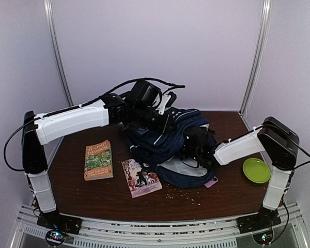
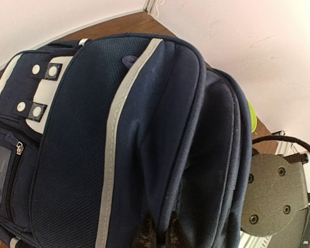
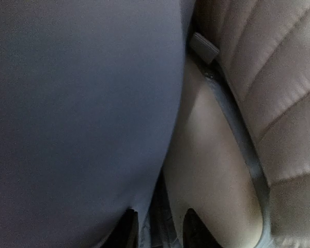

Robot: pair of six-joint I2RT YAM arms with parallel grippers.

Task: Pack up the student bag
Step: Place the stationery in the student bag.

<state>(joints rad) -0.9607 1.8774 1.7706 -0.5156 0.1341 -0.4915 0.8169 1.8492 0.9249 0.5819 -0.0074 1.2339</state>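
Note:
The student bag (image 1: 163,139), navy with pale stripes, lies bunched in the middle of the table. In the left wrist view its front pocket with white buckle patches (image 2: 39,90) shows at the left edge of the frame. My left gripper (image 1: 168,124) (image 2: 159,233) is shut on a fold of the bag's upper rim, holding it raised. My right gripper (image 1: 190,150) (image 3: 157,230) reaches into the bag's mouth. Its dark fingertips (image 3: 126,231) stand close together with a fold of grey-blue fabric between them. Beside that fold lies pale padded lining (image 3: 279,88).
A green book (image 1: 98,160) and a picture book (image 1: 140,177) lie flat left of the bag. A green plate (image 1: 256,170) sits at the right edge. A pink object (image 1: 212,182) pokes out under the bag. Crumbs (image 1: 188,194) are scattered near the front.

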